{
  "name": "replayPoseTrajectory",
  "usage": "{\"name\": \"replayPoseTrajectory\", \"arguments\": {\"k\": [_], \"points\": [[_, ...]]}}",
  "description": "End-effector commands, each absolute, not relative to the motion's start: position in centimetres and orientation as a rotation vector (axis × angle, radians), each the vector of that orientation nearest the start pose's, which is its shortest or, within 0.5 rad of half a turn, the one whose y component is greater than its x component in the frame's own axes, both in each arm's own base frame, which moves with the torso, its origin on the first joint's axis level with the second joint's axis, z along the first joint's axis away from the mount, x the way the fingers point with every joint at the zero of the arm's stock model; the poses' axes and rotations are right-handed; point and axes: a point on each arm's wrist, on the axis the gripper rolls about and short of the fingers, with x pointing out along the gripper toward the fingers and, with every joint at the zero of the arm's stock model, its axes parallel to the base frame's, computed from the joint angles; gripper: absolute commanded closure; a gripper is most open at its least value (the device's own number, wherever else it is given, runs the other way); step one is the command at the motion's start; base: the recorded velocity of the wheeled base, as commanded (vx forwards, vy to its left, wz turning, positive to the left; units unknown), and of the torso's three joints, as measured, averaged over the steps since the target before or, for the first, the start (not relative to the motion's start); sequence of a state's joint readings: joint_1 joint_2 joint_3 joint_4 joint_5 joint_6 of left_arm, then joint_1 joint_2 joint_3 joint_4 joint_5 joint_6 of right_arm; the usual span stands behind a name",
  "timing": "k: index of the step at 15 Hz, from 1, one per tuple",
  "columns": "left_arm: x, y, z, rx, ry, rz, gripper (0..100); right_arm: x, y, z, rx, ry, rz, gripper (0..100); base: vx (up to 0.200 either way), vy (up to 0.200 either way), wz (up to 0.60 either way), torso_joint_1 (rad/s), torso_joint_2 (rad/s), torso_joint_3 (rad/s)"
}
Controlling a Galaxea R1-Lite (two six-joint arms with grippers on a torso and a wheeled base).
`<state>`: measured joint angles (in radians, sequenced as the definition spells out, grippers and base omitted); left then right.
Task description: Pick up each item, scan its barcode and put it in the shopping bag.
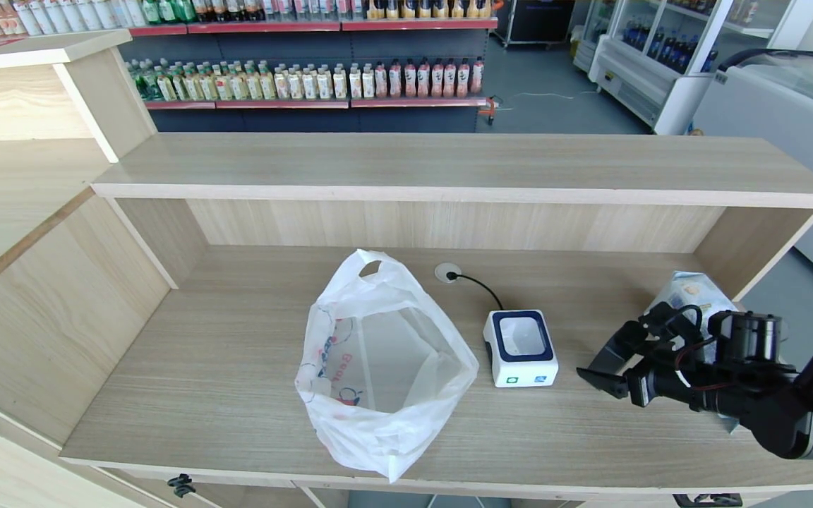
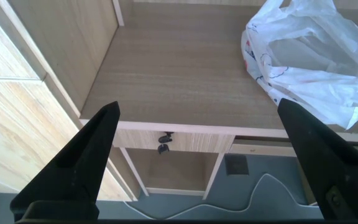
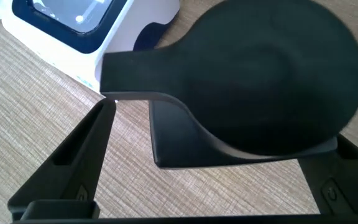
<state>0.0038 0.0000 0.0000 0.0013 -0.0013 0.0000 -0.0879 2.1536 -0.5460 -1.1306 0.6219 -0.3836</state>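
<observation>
Right hand [image 1: 600, 377]: is hanging low over the counter [image 1: 237, 367], just to the right of the scanner [image 1: 520, 347]; its fingers are standing wide apart and gripping nothing.
Left hand [image 2: 199, 107]: is hovering off the near edge of the counter, on the bag's left side; its fingers are spreading wide and holding nothing.
Scanner: is sitting flat on the counter with its glass window facing up, between the bag [image 1: 378, 360] and the right hand, apart from the hand.
Cable [image 1: 476, 282]: is running from the back of the scanner to a round port [image 1: 447, 272] in the counter top.
Bag: is standing mid-counter with its mouth gaping towards the near edge, one handle loop sticking up at the back; its right side is lying just beside the scanner.
Packet [image 1: 689, 291]: is lying at the counter's right rear corner, behind the right arm, which is covering its near part.
Key [image 2: 163, 142]: is hanging in the lock under the counter's near edge.
</observation>
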Motion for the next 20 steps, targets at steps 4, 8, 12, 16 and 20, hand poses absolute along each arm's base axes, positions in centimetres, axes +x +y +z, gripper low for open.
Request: {"name": "replayPoseTrajectory", "arguments": {"k": [4,8,12,16,20], "points": [[-2.3,0.0,7.5,0.0,0.002,0.003,0,33.0,-1.5,2.7,-0.199,0.317,0.64,0,0.0,0.0,0.0,0.0,0.0,0.0],[-2.3,0.0,7.5,0.0,0.002,0.002,0,33.6,-1.5,2.6,-0.195,0.303,0.66,0,0.0,0.0,0.0,0.0,0.0,0.0],[-2.3,0.0,7.5,0.0,0.002,0.003,0,34.0,-1.5,2.3,-0.194,0.3,0.669,0,0.0,0.0,0.0,0.0,0.0,0.0],[-2.3,0.0,7.5,0.0,0.002,0.003,0,35.0,-1.6,2.0,-0.196,0.286,0.674,0,0.0,0.0,0.0,0.0,0.0,0.0],[-2.3,0.0,7.5,0.0,0.002,0.003,0,35.1,-1.6,1.8,-0.188,0.282,0.702,100,0.0,0.0,0.0,0.0,0.0,0.0]]}}
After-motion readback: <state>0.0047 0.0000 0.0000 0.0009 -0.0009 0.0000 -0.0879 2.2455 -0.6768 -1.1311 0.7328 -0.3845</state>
